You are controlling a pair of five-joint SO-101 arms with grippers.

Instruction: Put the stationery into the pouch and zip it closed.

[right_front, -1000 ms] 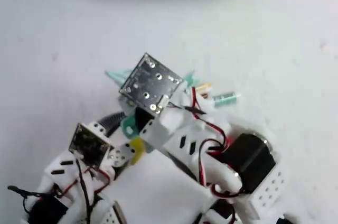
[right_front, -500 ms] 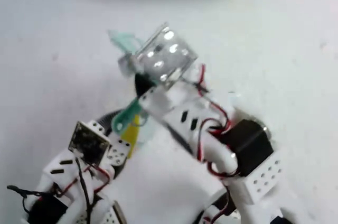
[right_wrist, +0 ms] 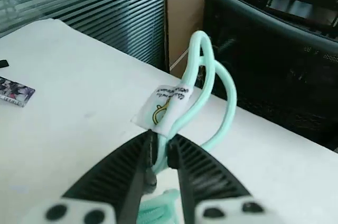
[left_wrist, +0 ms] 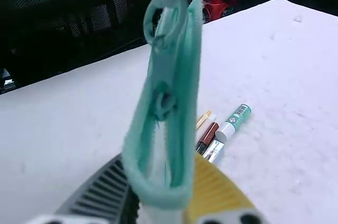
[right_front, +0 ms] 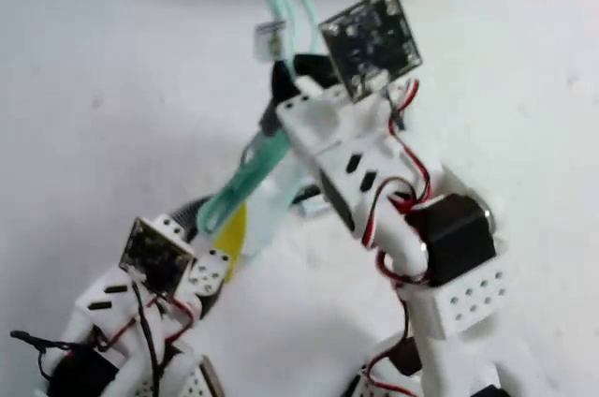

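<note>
Since a second ago the right hand (right_wrist: 158, 152) has swung up toward the far edge of the surface (right_front: 112, 88), clamped on the carry loop (right_wrist: 211, 71) beside its white tag (right_wrist: 163, 105). From there the mint pouch (right_front: 245, 182) hangs stretched. Its long axis slants down toward the near edge, loop end highest, to where the left hand (left_wrist: 158, 200) pinches its lower end. Pens (left_wrist: 207, 138) and a marker (left_wrist: 232, 121) lie on the surface beyond. It would be best to keep both holds firm and turn the zip side toward the stationery, ready for loading.

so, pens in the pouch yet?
No, the pens lie on the table, outside the lifted pouch.
</note>
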